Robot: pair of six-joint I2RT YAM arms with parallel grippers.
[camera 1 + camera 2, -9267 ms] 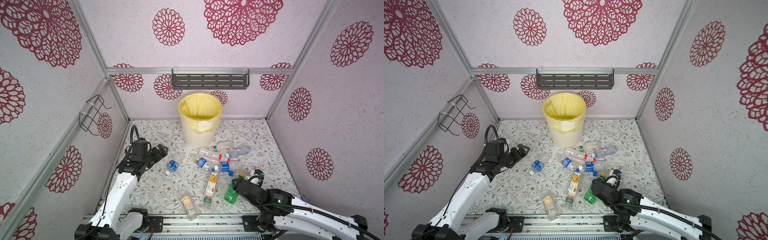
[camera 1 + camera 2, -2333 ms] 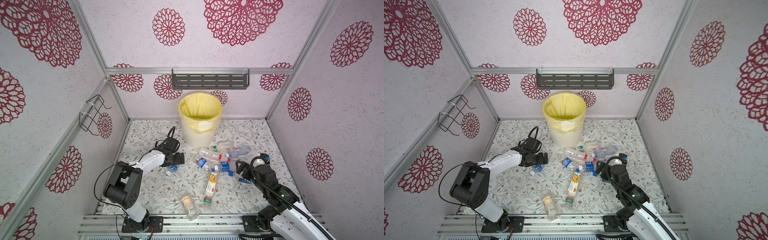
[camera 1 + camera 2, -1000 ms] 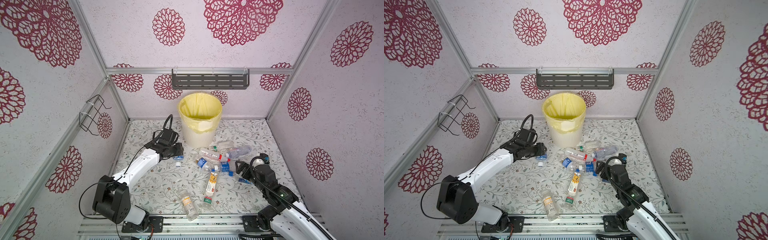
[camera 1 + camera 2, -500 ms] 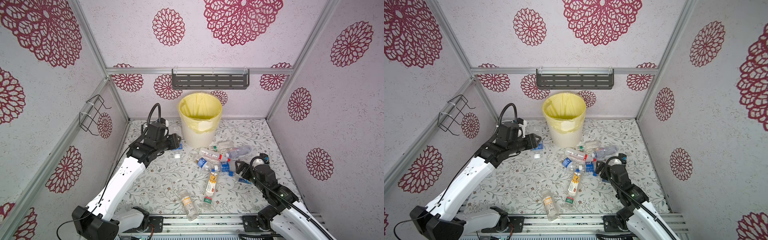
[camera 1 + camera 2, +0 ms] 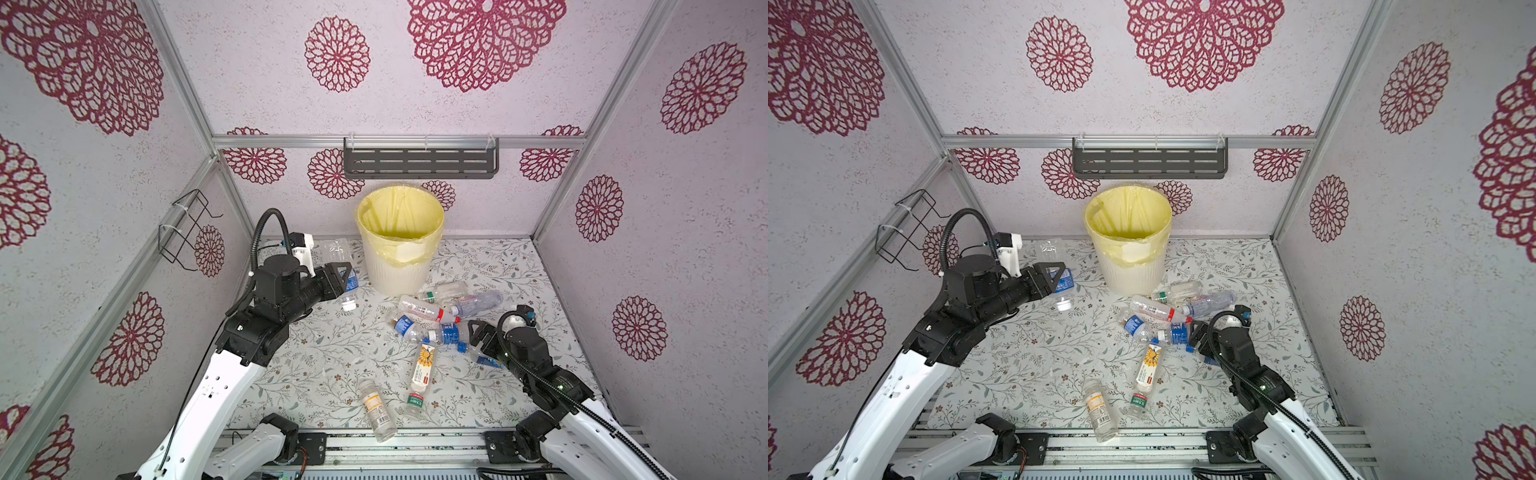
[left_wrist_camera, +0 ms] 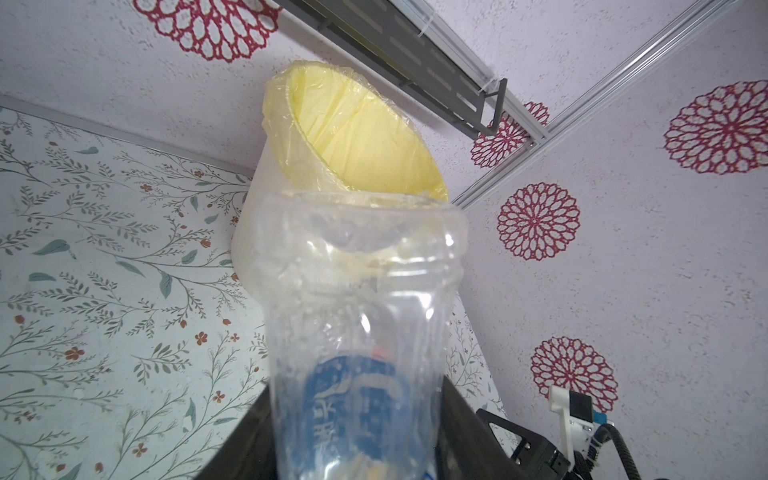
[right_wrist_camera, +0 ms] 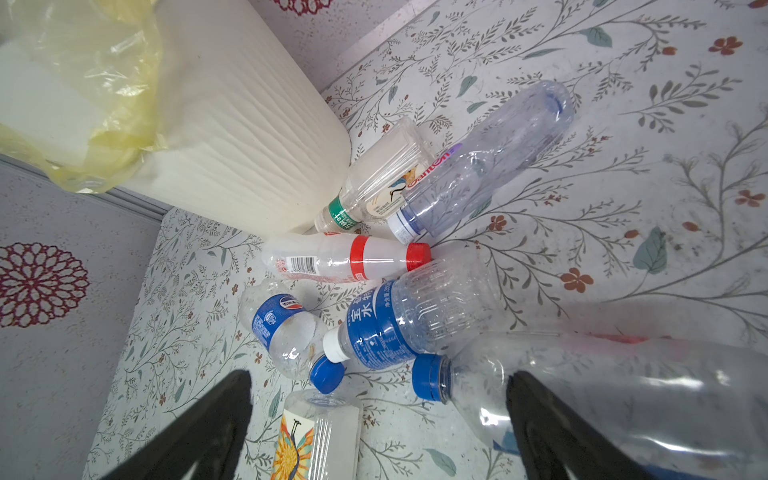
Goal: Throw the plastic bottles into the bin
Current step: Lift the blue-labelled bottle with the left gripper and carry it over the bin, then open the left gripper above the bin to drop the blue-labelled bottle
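My left gripper [image 5: 338, 276] [image 5: 1054, 276] [image 6: 357, 436] is shut on a clear plastic bottle with a blue label [image 5: 352, 283] [image 5: 1065, 283] [image 6: 361, 324]. It is held off the floor, cap down, just left of the bin [image 5: 395, 274] [image 5: 1133, 270] [image 6: 353, 137] and below its rim. Several plastic bottles lie on the floor right of the bin, among them a red-capped one [image 5: 424, 309] [image 7: 349, 257] and a sunflower-label one [image 5: 424, 363]. My right gripper [image 5: 478, 332] [image 5: 1196, 332] [image 7: 378, 415] stands open low over this pile, beside a blue-capped clear bottle [image 7: 582, 395].
Two more bottles [image 5: 376, 409] [image 5: 414, 401] lie near the front rail [image 5: 415, 444]. A grey shelf [image 5: 419, 162] hangs on the back wall above the bin. A wire rack [image 5: 187, 228] sticks out of the left wall.
My left arm has lifted the blue-label bottle off the floor and swung it up and back, left of the bin. The right arm has moved a little and opened its gripper wider.
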